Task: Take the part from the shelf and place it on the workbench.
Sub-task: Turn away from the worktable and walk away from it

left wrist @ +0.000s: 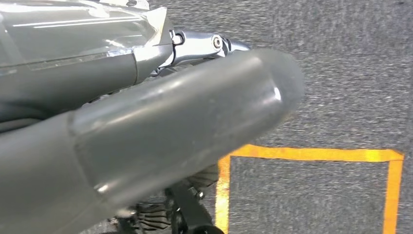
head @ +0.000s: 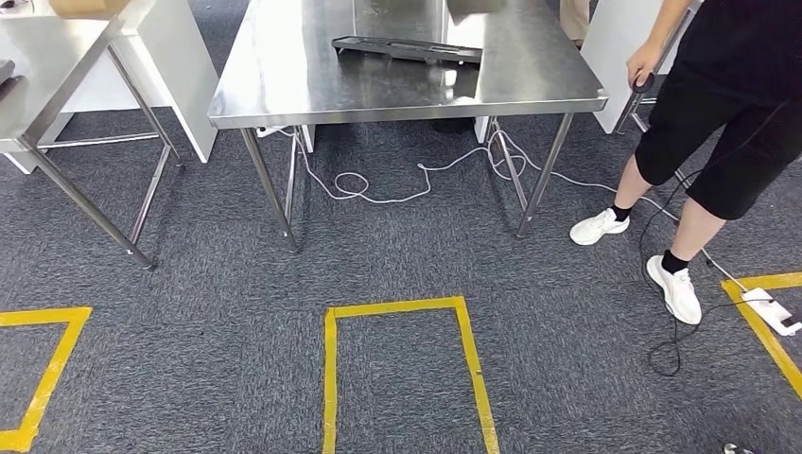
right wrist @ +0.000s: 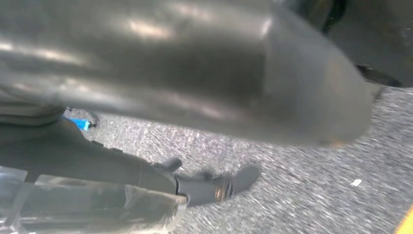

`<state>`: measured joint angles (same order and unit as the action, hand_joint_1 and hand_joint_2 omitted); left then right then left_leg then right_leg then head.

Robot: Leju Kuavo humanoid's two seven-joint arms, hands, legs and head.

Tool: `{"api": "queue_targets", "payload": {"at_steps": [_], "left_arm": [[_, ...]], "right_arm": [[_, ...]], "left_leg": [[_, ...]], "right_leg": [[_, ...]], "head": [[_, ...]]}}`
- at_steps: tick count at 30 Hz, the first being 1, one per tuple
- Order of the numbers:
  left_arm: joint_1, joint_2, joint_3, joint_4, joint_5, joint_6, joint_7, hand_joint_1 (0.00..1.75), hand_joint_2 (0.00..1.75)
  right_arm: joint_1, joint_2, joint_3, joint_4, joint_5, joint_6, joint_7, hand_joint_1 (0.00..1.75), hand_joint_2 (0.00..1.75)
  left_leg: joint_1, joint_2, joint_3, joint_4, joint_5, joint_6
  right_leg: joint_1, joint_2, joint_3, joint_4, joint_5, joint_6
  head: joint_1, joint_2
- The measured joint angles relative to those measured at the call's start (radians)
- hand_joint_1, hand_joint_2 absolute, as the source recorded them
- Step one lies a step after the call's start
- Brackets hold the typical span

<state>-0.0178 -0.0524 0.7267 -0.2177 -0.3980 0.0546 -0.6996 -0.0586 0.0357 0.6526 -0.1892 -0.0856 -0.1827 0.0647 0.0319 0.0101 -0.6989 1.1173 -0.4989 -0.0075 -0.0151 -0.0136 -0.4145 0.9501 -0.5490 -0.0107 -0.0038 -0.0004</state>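
1. Surface: stainless-steel workbench with tubular legs (head: 284,66) stands straight ahead on grey carpet floor (head: 397,255).
2. Part: long, flat dark-grey plastic part (head: 407,47) lies on the bench top, towards the far edge, about mid-width, running roughly parallel to the front edge.
3. Second stainless-steel table (head: 38,85) stands to the left, well apart from the bench; a white panel (head: 180,66) stands between them.
4. Floor marks: yellow tape rectangle (head: 402,312) in front of the bench, more yellow tape at the left and right edges of the head view.
5. White cable (head: 378,184) loops on the carpet under the bench, between its legs.
6. Person in black clothes and white shoes (head: 719,113) stands just beside the bench's right front corner, one hand low near the bench leg.
7. Black cable (head: 662,322) and white power strip (head: 774,310) lie on the floor by the person's feet.
8. Left hand (left wrist: 160,131): thick grey thumb close to the lens over carpet and yellow tape; can't tell how far the fingers are spread or whether they hold anything.
9. Right hand (right wrist: 195,73): blurred grey thumb over carpet; grip likewise can't be told.
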Motion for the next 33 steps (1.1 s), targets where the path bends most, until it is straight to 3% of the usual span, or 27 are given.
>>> {"api": "queue_targets", "payload": {"at_steps": [1, 2, 3, 4, 6, 8, 9, 10, 12, 13, 15, 17, 18, 20, 21, 22, 24, 25, 26, 28, 30, 32, 33], "left_arm": [[0.000, 0.000, 0.000, 0.001, -0.001, 0.000, 0.000, 0.00, 0.00], [0.000, 0.000, 0.000, 0.002, -0.002, 0.000, 0.000, 0.00, 0.00], [0.000, 0.000, -0.001, 0.003, -0.003, -0.001, 0.000, 0.00, 0.00], [0.000, -0.001, -0.002, 0.004, -0.005, -0.001, 0.000, 0.00, 0.00], [-0.001, -0.001, -0.004, 0.005, -0.008, -0.001, 0.000, 0.00, 0.00], [-0.003, -0.001, -0.005, 0.005, -0.010, -0.001, 0.000, 0.00, 0.00], [-0.004, 0.000, -0.006, 0.005, -0.011, -0.002, 0.000, 0.00, 0.00], [-0.004, 0.000, -0.006, 0.006, -0.012, -0.002, -0.001, 0.00, 0.00], [-0.004, 0.000, -0.008, 0.006, -0.015, -0.005, -0.001, 0.00, 0.00], [-0.004, 0.000, -0.011, 0.006, -0.018, -0.007, -0.001, 0.00, 0.00], [-0.005, 0.000, -0.018, 0.006, -0.023, -0.012, -0.001, 0.00, 0.00], [-0.005, 0.000, -0.025, 0.007, -0.024, -0.016, -0.001, 0.00, 0.00], [-0.005, 0.000, -0.027, 0.007, -0.025, -0.017, -0.001, 0.00, 0.00], [-0.005, 0.000, -0.030, 0.007, -0.026, -0.017, -0.001, 0.00, 0.00], [-0.005, 0.000, -0.031, 0.007, -0.027, -0.016, -0.001, 0.00, 0.00], [-0.005, 0.001, -0.031, 0.006, -0.027, -0.015, -0.001, 0.00, 0.00], [-0.004, 0.003, -0.036, 0.006, -0.028, -0.013, -0.001, 0.00, 0.00], [-0.004, 0.004, -0.039, 0.005, -0.027, -0.012, -0.001, 0.00, 0.00], [-0.004, 0.005, -0.042, 0.005, -0.027, -0.012, -0.001, 0.00, 0.00], [-0.003, 0.006, -0.046, 0.005, -0.028, -0.012, -0.001, 0.00, 0.00], [0.000, 0.008, -0.048, 0.006, -0.030, -0.012, -0.001, 0.00, 0.00], [0.002, 0.009, -0.049, 0.006, -0.031, -0.012, -0.001, 0.00, 0.00], [0.003, 0.009, -0.050, 0.006, -0.032, -0.012, -0.001, 0.00, 0.00]], "right_arm": [[0.001, 0.000, -0.001, 0.001, -0.001, 0.000, -0.002, 0.00, 0.00], [0.001, 0.001, -0.002, 0.001, -0.003, 0.000, -0.006, 0.00, 0.00], [0.001, 0.001, -0.003, 0.002, -0.005, 0.000, -0.009, 0.00, 0.00], [0.001, 0.001, -0.004, 0.003, -0.007, 0.000, -0.012, 0.00, 0.00], [0.002, 0.000, -0.006, 0.005, -0.011, 0.000, -0.014, 0.00, 0.00], [0.002, 0.001, -0.007, 0.005, -0.013, 0.000, -0.015, 0.00, 0.00], [0.002, 0.002, -0.008, 0.006, -0.014, 0.000, -0.015, 0.00, 0.00], [0.002, 0.003, -0.008, 0.006, -0.015, 0.000, -0.015, 0.00, 0.00], [0.002, 0.004, -0.010, 0.008, -0.019, 0.000, -0.015, 0.00, 0.00], [0.002, 0.004, -0.012, 0.010, -0.021, -0.001, -0.015, 0.00, 0.00], [0.004, 0.003, -0.018, 0.011, -0.024, -0.003, -0.015, 0.00, 0.00], [0.005, 0.003, -0.022, 0.012, -0.027, -0.008, -0.016, 0.00, 0.00], [0.005, 0.003, -0.024, 0.012, -0.028, -0.010, -0.017, 0.00, 0.00], [0.005, 0.002, -0.027, 0.012, -0.030, -0.013, -0.020, 0.00, 0.00], [0.006, 0.002, -0.029, 0.012, -0.031, -0.014, -0.022, 0.00, 0.00], [0.006, 0.002, -0.030, 0.012, -0.031, -0.014, -0.023, 0.00, 0.00], [0.005, 0.002, -0.031, 0.013, -0.031, -0.014, -0.024, 0.00, 0.00], [0.004, 0.002, -0.032, 0.013, -0.031, -0.014, -0.024, 0.00, 0.00], [0.004, 0.002, -0.032, 0.013, -0.031, -0.013, -0.024, 0.00, 0.00], [0.006, 0.003, -0.032, 0.013, -0.031, -0.013, -0.024, 0.00, 0.00], [0.011, 0.003, -0.032, 0.014, -0.032, -0.013, -0.024, 0.00, 0.00], [0.013, 0.002, -0.033, 0.015, -0.033, -0.013, -0.024, 0.00, 0.00], [0.013, 0.002, -0.033, 0.015, -0.033, -0.013, -0.024, 0.00, 0.00]], "left_leg": [[0.000, -0.002, -0.008, 0.066, -0.054, -0.001], [0.000, -0.003, -0.010, 0.129, -0.083, -0.002], [0.000, -0.004, -0.005, 0.173, -0.083, -0.002], [0.000, -0.004, 0.013, 0.188, -0.062, -0.001], [-0.001, -0.006, 0.096, 0.117, -0.015, 0.006], [-0.005, -0.011, 0.207, -0.028, -0.026, 0.016], [-0.009, -0.013, 0.241, -0.081, -0.041, 0.020], [-0.013, -0.013, 0.256, -0.112, -0.052, 0.024], [-0.016, -0.009, 0.241, -0.130, -0.040, 0.036], [-0.015, -0.006, 0.228, -0.136, -0.029, 0.044], [-0.014, -0.001, 0.199, -0.143, -0.003, 0.058], [-0.015, 0.001, 0.166, -0.143, 0.020, 0.061], [-0.015, 0.003, 0.149, -0.143, 0.033, 0.058], [-0.012, 0.008, 0.112, -0.140, 0.059, 0.049], [-0.010, 0.009, 0.097, -0.138, 0.071, 0.043], [-0.011, 0.010, 0.085, -0.134, 0.082, 0.036], [-0.015, 0.010, 0.072, -0.125, 0.100, 0.022], [-0.016, 0.010, 0.068, -0.122, 0.109, 0.017], [-0.015, 0.010, 0.066, -0.120, 0.117, 0.013], [-0.007, 0.008, 0.060, -0.110, 0.114, 0.008], [-0.001, 0.004, 0.036, -0.044, 0.049, 0.003], [-0.001, -0.001, -0.003, 0.083, -0.039, 0.001], [-0.001, -0.002, -0.016, 0.139, -0.061, 0.001]], "right_leg": [[0.005, -0.002, -0.015, 0.001, 0.013, -0.009], [0.011, -0.004, -0.031, 0.002, 0.025, -0.013], [0.015, -0.005, -0.048, 0.005, 0.037, -0.014], [0.019, -0.005, -0.066, 0.009, 0.047, -0.014], [0.022, -0.004, -0.099, 0.025, 0.064, -0.009], [0.026, -0.003, -0.122, 0.044, 0.075, 0.000], [0.026, -0.003, -0.131, 0.050, 0.082, 0.007], [0.026, -0.004, -0.138, 0.053, 0.089, 0.014], [0.026, -0.003, -0.153, 0.059, 0.099, 0.026], [0.026, 0.000, -0.165, 0.074, 0.084, 0.027], [0.021, 0.005, -0.196, 0.149, 0.009, 0.018], [0.012, 0.007, -0.222, 0.263, -0.059, 0.017], [0.007, 0.008, -0.225, 0.309, -0.061, 0.026], [-0.004, 0.008, -0.202, 0.334, 0.001, 0.062], [-0.009, 0.008, -0.168, 0.301, 0.034, 0.077], [-0.012, 0.008, -0.112, 0.234, 0.043, 0.082], [-0.010, 0.010, -0.005, 0.070, 0.000, 0.067], [-0.007, 0.010, 0.025, 0.017, -0.024, 0.057], [-0.006, 0.011, 0.030, -0.004, -0.036, 0.049], [-0.011, 0.008, 0.020, 0.003, -0.029, 0.036], [-0.011, 0.003, 0.012, 0.004, -0.018, 0.017], [-0.003, -0.001, -0.002, 0.005, -0.006, -0.001], [0.002, -0.002, -0.009, 0.005, -0.002, -0.005]], "head": [[-0.002, 0.000], [-0.003, 0.000], [-0.003, 0.000], [-0.004, 0.000], [-0.004, 0.000], [-0.003, 0.000], [-0.003, 0.000], [-0.003, 0.000], [-0.002, 0.000], [0.000, 0.000], [0.004, 0.000], [0.008, 0.000], [0.009, 0.000], [0.010, 0.000], [0.010, 0.000], [0.011, 0.000], [0.012, 0.000], [0.012, 0.000], [0.010, 0.000], [0.006, 0.000], [0.002, 0.000], [0.001, 0.000], [0.000, 0.000]]}}
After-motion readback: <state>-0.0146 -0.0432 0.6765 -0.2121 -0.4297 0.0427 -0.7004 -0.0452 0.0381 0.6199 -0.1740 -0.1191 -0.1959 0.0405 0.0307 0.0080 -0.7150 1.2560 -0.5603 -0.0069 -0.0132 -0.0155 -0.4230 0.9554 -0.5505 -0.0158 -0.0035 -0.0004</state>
